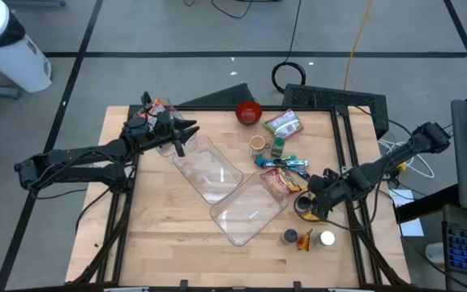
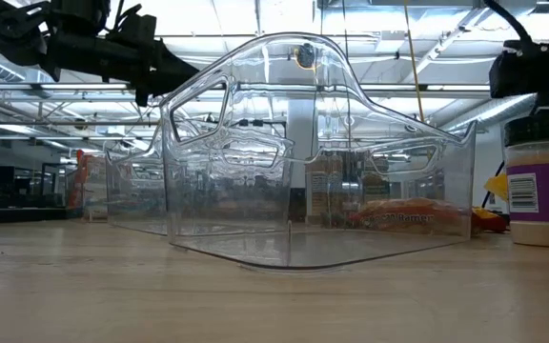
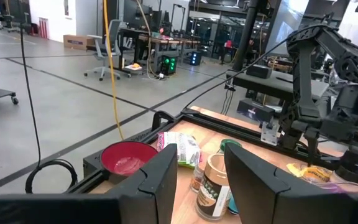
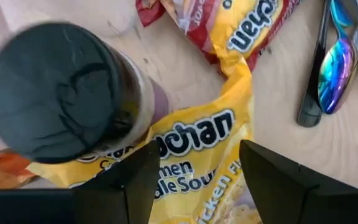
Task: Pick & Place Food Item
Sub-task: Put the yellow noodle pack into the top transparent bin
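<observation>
A yellow ramen soup packet lies flat on the table near its right edge, beside a jar with a dark lid. My right gripper is open and points down over the packet, one finger on either side of its middle; I cannot tell whether it touches. It also shows in the high view. My left gripper is open and empty, held above the far-left end of a clear plastic bin. A second clear bin lies at the table's middle.
A red-and-yellow snack bag, iridescent spoons, a small jar and a green packet lie right of the bins, and a red bowl lies behind them. Two small jars stand near the front right.
</observation>
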